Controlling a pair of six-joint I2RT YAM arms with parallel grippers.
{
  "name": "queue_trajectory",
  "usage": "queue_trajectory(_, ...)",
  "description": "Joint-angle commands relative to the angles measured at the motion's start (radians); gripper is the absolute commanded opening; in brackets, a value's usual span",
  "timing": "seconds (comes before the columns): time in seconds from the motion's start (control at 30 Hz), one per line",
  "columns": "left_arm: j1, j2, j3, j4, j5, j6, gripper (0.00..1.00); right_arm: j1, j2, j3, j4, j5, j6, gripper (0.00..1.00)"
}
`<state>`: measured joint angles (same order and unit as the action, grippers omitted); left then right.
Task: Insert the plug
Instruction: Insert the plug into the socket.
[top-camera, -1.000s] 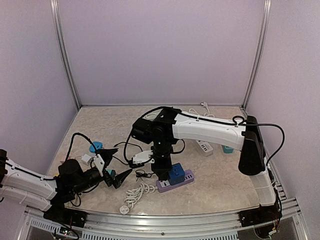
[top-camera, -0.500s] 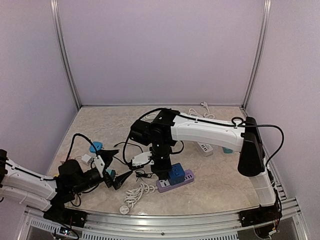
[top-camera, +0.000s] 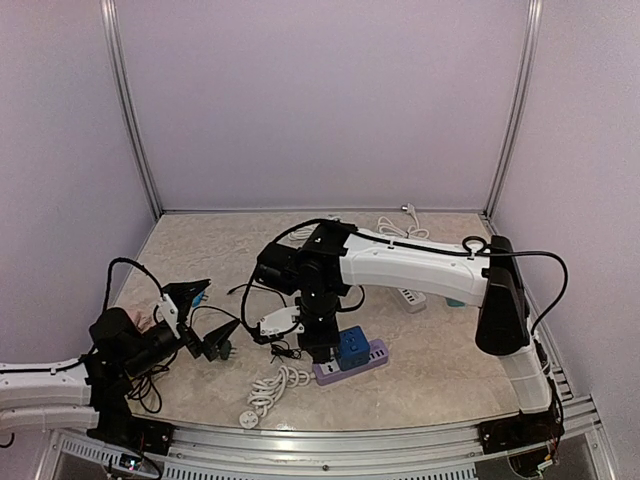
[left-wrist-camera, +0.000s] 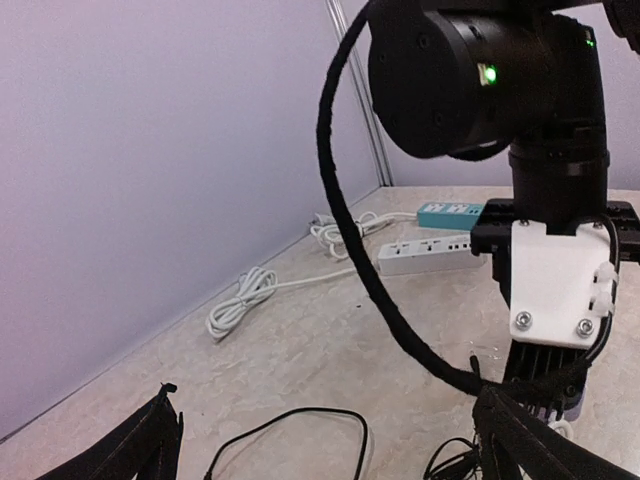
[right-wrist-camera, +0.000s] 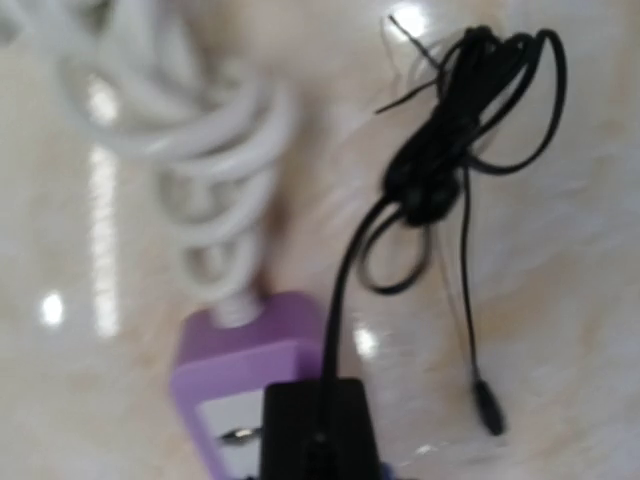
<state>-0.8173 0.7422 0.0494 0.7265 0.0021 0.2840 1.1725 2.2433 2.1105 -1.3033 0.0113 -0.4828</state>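
My left tool hangs above the counter on the left with its fingers spread wide, holding and touching nothing. My right tool points straight down with its fingers drawn close, pinching the black plug. The plug sits at the end of the purple power strip; I cannot tell whether its pins are seated. One black cord runs from the plug to a tangled bundle lying on the counter. One blue cube stands on the purple strip beside my right tool. There are three power strips in all: the purple one, a white one and a teal one.
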Motion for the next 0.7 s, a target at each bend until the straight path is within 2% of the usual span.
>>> queue_trajectory(0.0,0.043,-0.140,-0.107,-0.109,0.106,0.072,0.99,0.023,0.005,-0.015,-0.145,-0.023,-0.017,0.00)
queue_trajectory(0.07,0.045,-0.158,-0.110,-0.143,0.157,0.092,0.99,0.009,0.003,-0.013,-0.142,-0.034,-0.009,0.00)
queue_trajectory(0.27,0.116,-0.048,-0.080,-0.047,0.024,0.001,0.99,0.009,-0.004,-0.036,-0.154,-0.006,-0.004,0.00)
queue_trajectory(0.33,0.142,-0.001,-0.085,-0.011,0.045,-0.003,0.99,0.014,0.004,-0.052,-0.158,0.034,-0.002,0.00)
queue_trajectory(0.67,0.145,0.006,-0.091,-0.027,0.083,0.007,0.99,0.026,0.034,-0.061,-0.163,0.145,-0.019,0.00)
